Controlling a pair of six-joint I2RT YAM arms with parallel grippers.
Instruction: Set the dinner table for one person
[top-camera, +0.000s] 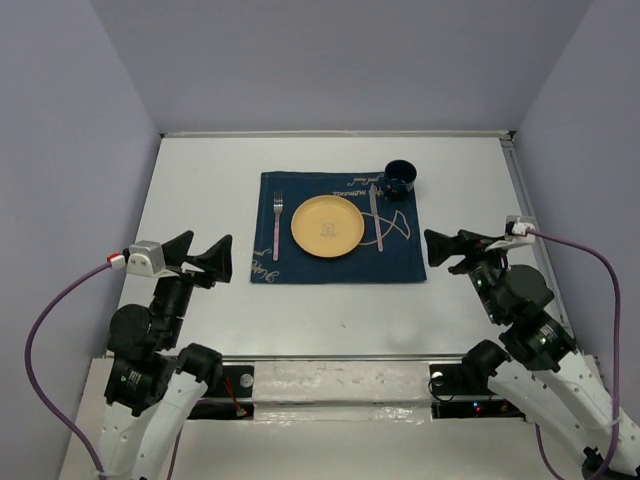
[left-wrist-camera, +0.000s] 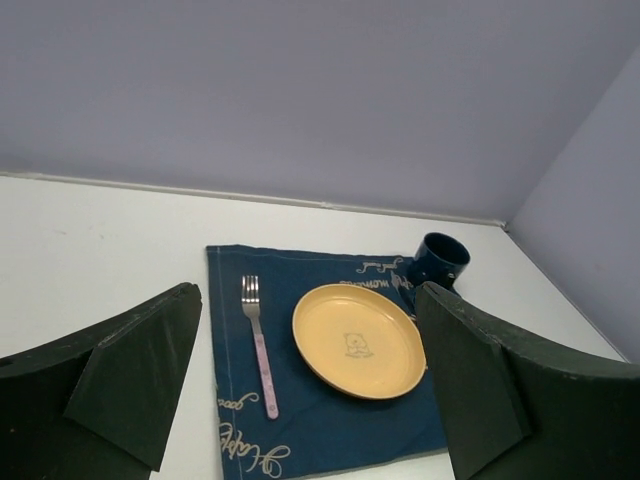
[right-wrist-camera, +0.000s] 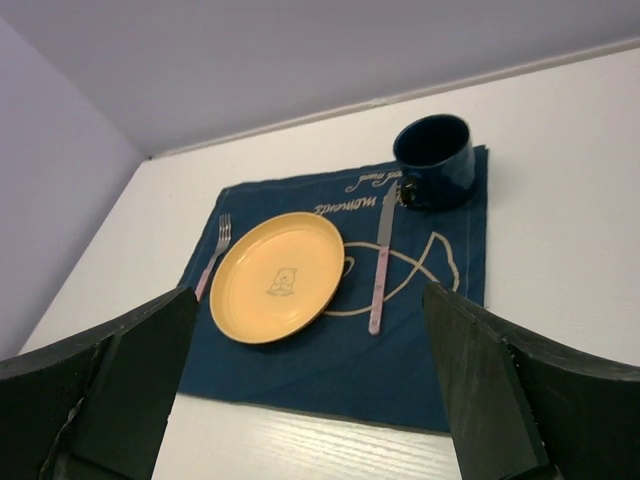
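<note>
the setting looks done to me: plate (top-camera: 327, 226), fork (top-camera: 277, 222), knife (top-camera: 376, 216) and mug (top-camera: 400, 179) sit on the placemat (top-camera: 300, 262) mid dinner table (top-camera: 200, 190). my left gripper (top-camera: 212, 258) and right gripper (top-camera: 446, 249) hang released, holding nothing, off to either side.

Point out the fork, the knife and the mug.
fork (top-camera: 277, 222): top external view, middle of its handle.
knife (right-wrist-camera: 380, 270): right wrist view, where blade meets pink handle.
mug (left-wrist-camera: 438, 262): left wrist view, its dark blue side wall.

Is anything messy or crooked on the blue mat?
Nothing stands out. The plate sits mid-mat, fork on its left, knife on its right, both roughly straight. The mug stands upright at the mat's far right corner. No spills.
</note>
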